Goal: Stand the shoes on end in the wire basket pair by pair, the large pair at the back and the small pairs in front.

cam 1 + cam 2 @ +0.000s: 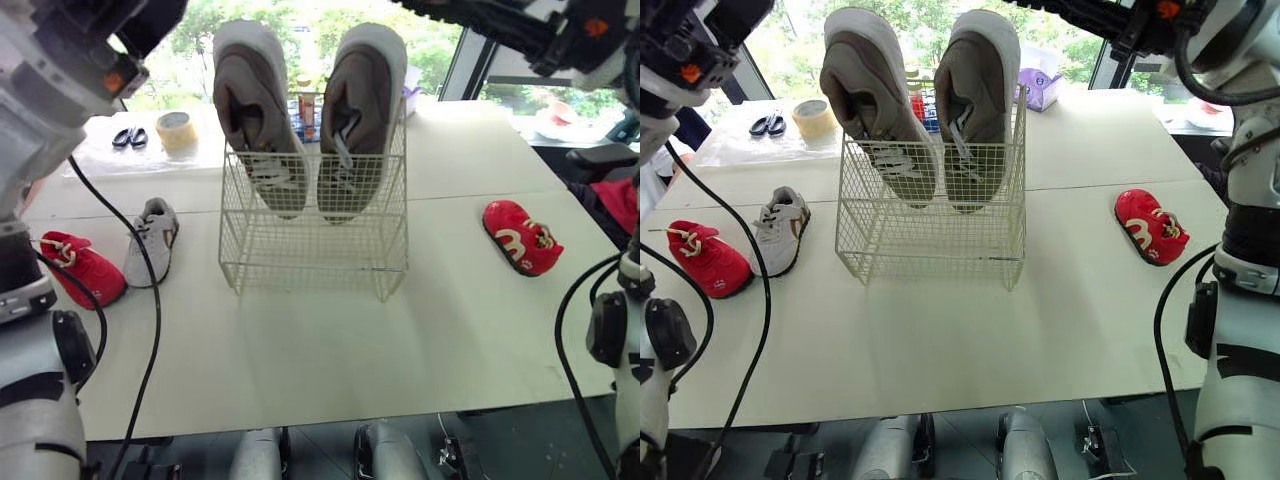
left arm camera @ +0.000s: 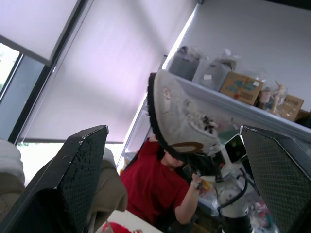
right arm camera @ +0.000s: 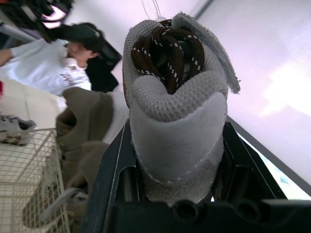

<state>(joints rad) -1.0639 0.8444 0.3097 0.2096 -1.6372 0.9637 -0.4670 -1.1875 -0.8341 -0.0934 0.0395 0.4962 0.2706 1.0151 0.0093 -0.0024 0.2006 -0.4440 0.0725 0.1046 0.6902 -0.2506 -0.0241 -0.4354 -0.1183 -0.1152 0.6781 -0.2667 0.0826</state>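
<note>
Shoes first: two big shoes (image 1: 262, 110) stand on end, side by side, at the back of the basket (image 1: 310, 250). Left of the basket lies a white shoe (image 1: 150, 240), with the left red shoe (image 1: 82, 268) just beyond it. The right red shoe (image 1: 520, 237) lies well to the basket's right. The right gripper (image 3: 175, 165) is clamped on the held shoe (image 3: 175, 97), up off the table near the basket. The left gripper (image 2: 172, 133) has its jaws wide, holding nothing

Bright daylight through big windows (image 1: 200, 60), pale tabletop (image 1: 470, 330) up front, blinds (image 2: 112, 73) drawn, cluttered shelf (image 2: 252, 111) high on wall (image 2: 252, 34).
</note>
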